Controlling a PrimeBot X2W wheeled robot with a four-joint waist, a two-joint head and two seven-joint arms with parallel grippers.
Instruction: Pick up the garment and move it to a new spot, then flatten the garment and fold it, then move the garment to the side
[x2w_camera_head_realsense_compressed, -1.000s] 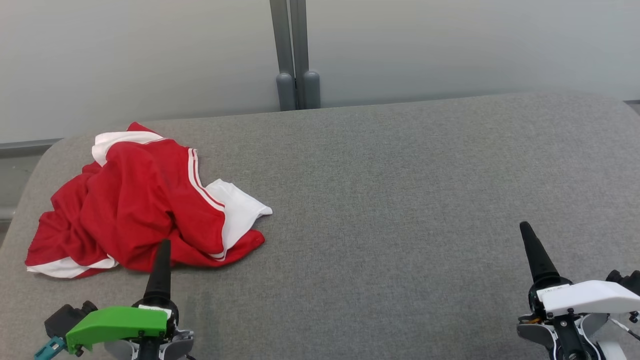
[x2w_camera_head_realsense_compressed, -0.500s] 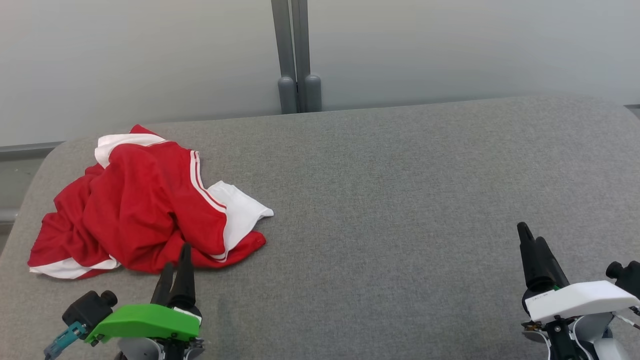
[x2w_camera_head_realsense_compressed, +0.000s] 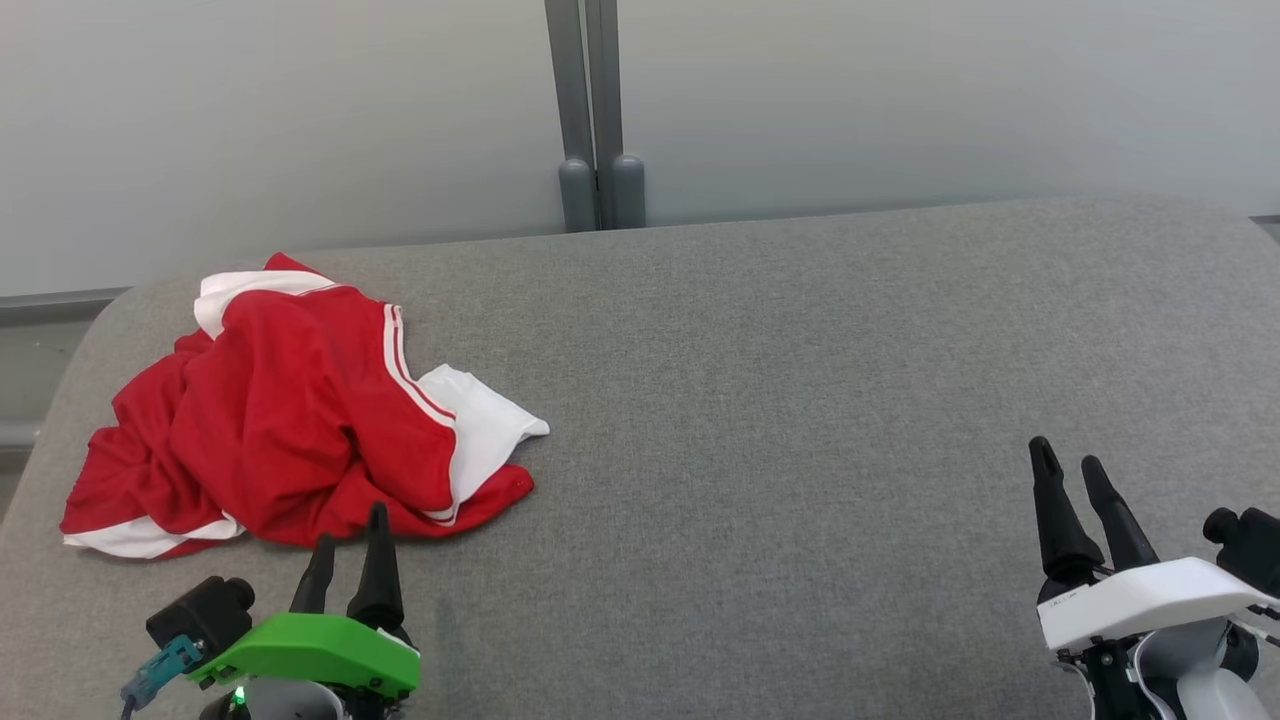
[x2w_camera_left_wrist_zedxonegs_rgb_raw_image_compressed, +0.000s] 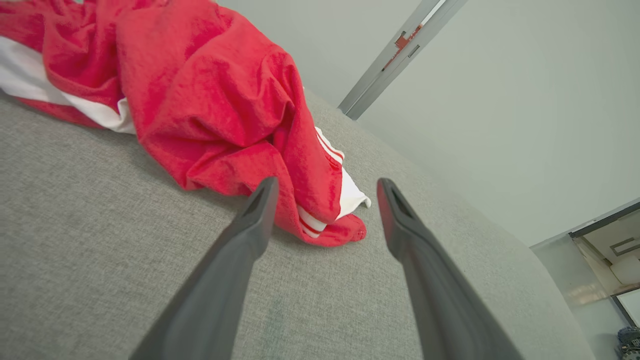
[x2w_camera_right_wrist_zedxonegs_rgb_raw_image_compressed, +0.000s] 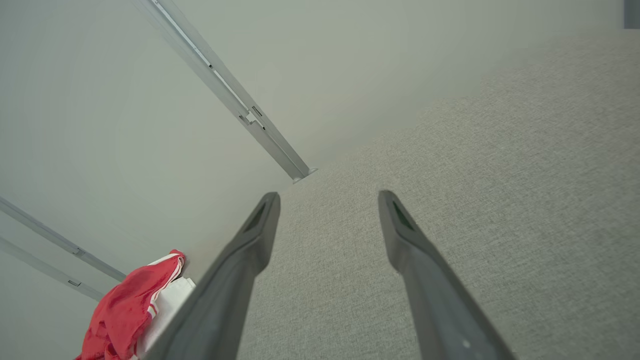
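Observation:
The garment (x2w_camera_head_realsense_compressed: 290, 420) is a crumpled red piece with white trim and stripes, heaped at the left of the grey padded table (x2w_camera_head_realsense_compressed: 800, 400). My left gripper (x2w_camera_head_realsense_compressed: 352, 528) is open just in front of the heap's near edge, fingers pointing at it. In the left wrist view the garment (x2w_camera_left_wrist_zedxonegs_rgb_raw_image_compressed: 210, 100) lies just past my open left gripper (x2w_camera_left_wrist_zedxonegs_rgb_raw_image_compressed: 325, 187), its red and white corner between the fingertips' lines. My right gripper (x2w_camera_head_realsense_compressed: 1065, 462) is open at the lower right, over bare fabric. The right wrist view shows my right gripper (x2w_camera_right_wrist_zedxonegs_rgb_raw_image_compressed: 327, 197) open, and the garment (x2w_camera_right_wrist_zedxonegs_rgb_raw_image_compressed: 127, 310) far off.
A pale wall with a grey vertical post (x2w_camera_head_realsense_compressed: 592, 110) stands behind the table. The table's rounded left corner (x2w_camera_head_realsense_compressed: 90, 330) is close to the garment. Bare grey surface stretches across the middle and right.
Both grippers have turned about their own axes, so two spread fingers show on each where one showed before. My left gripper has shifted a little right. The garment has not moved.

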